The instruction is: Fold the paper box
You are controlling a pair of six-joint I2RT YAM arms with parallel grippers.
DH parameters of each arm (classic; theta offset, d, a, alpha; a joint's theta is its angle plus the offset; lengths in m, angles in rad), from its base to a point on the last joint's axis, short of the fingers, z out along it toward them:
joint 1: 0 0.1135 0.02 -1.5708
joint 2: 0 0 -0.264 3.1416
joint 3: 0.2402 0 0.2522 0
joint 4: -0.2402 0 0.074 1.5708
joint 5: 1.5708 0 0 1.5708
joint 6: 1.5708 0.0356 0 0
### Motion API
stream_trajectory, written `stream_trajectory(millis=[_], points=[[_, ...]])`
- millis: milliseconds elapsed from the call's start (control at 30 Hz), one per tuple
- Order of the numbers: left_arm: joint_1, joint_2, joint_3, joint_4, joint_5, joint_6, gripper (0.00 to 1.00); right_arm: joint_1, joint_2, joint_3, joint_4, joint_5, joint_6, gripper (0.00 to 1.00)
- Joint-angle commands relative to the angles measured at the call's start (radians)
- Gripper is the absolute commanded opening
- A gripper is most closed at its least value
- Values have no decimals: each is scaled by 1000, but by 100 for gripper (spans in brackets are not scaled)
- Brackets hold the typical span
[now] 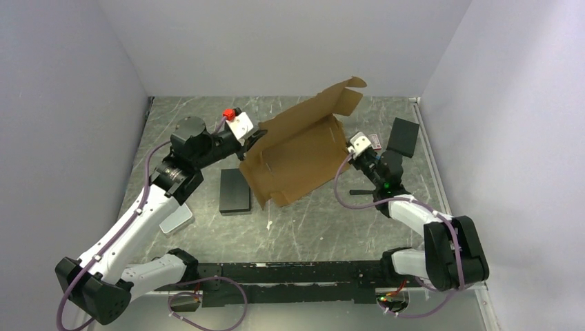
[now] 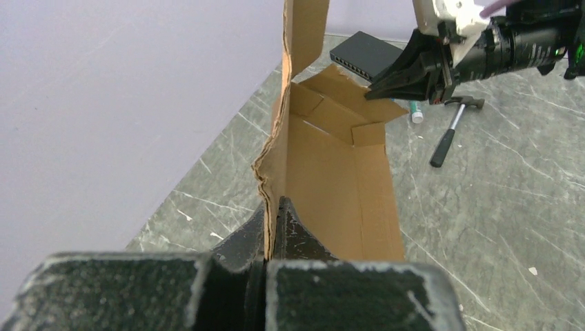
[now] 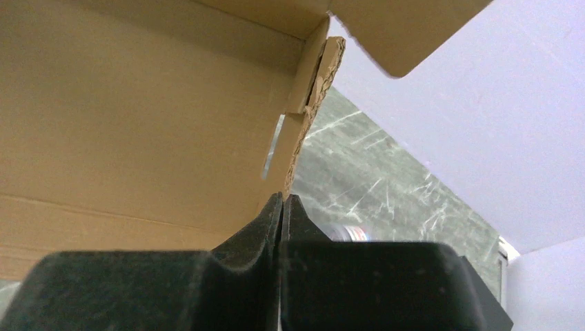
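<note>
- We have our left hand (image 2: 273,207) clamped on one edge of the paper box (image 1: 296,155), which stands tilted at mid-table (image 1: 310,231).
- Our right hand (image 3: 283,201) pinches the opposite edge.
- Pulling unevenly could tear the box or slip a grip.

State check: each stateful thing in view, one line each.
paper box: partly folded, tilted up, flaps open.
left gripper: shut on the paper box's edge.
right gripper: shut on the paper box's opposite edge.
black block: lying flat on the table.
hammer: lying on the table, untouched.
</note>
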Motion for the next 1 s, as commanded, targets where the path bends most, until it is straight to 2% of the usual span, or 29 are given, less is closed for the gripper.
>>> stream_trajectory(millis=[0,267,400,667,967], points=[[-6,14,78,5,8,52,0,85,57,19,213,184,-48,0],[-19,34,114,-25,6,114,0,146,207,-6,507,356,-43,0],[-35,43,114,-49,35,128,0,145,241,-44,605,369,-22,0],[-80,39,97,-73,38,118,0,136,179,-117,538,252,33,0],[-114,6,79,-88,57,14,0,112,55,-159,318,152,-14,0]])
